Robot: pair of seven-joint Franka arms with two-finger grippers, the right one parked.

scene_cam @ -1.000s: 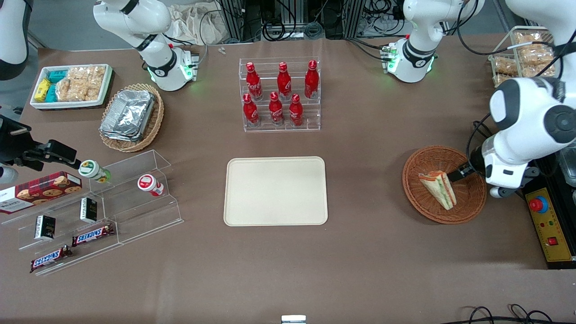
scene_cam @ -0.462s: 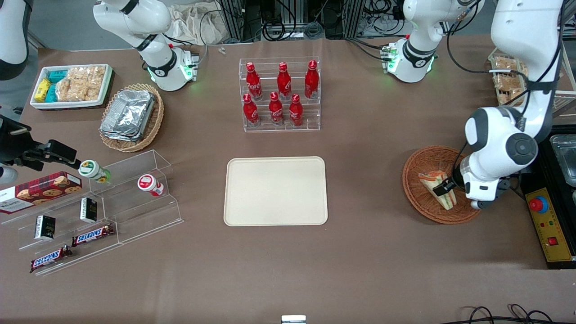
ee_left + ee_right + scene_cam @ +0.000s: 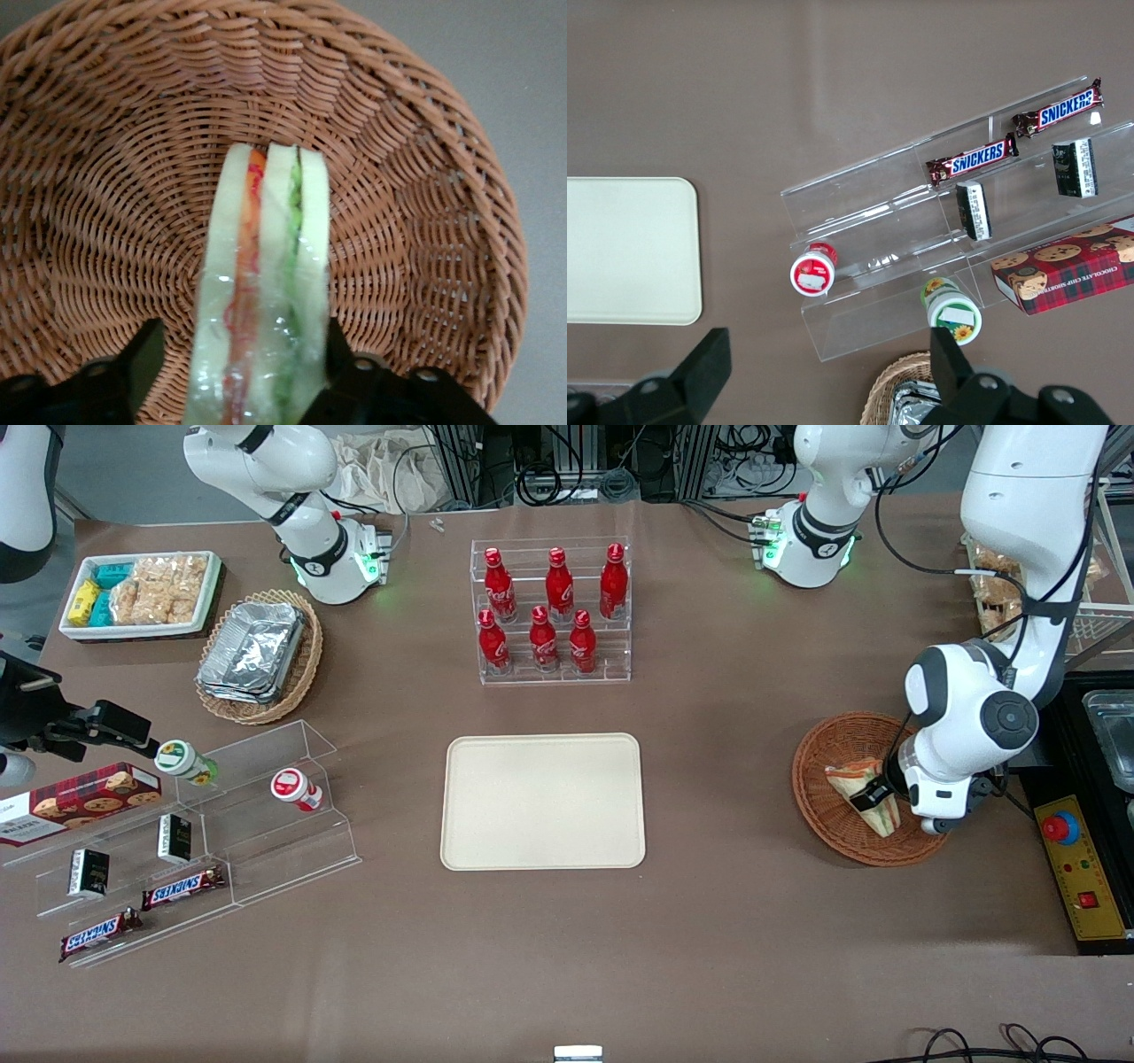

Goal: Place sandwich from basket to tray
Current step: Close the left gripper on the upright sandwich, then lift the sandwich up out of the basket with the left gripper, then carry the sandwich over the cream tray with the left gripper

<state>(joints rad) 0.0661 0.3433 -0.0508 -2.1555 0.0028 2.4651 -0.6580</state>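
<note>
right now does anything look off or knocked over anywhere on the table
Two small cups, green-lidded and red-lidded, stand upright on the clear display stand. Elsewhere nothing stands out: the gripper straddles the sandwich in the basket.

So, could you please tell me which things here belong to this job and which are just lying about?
Job: sandwich in the basket; tray, bare; gripper, open, straddling the sandwich.

Lying about: cola bottles, foil containers, Snickers bars, cookie box.
</note>
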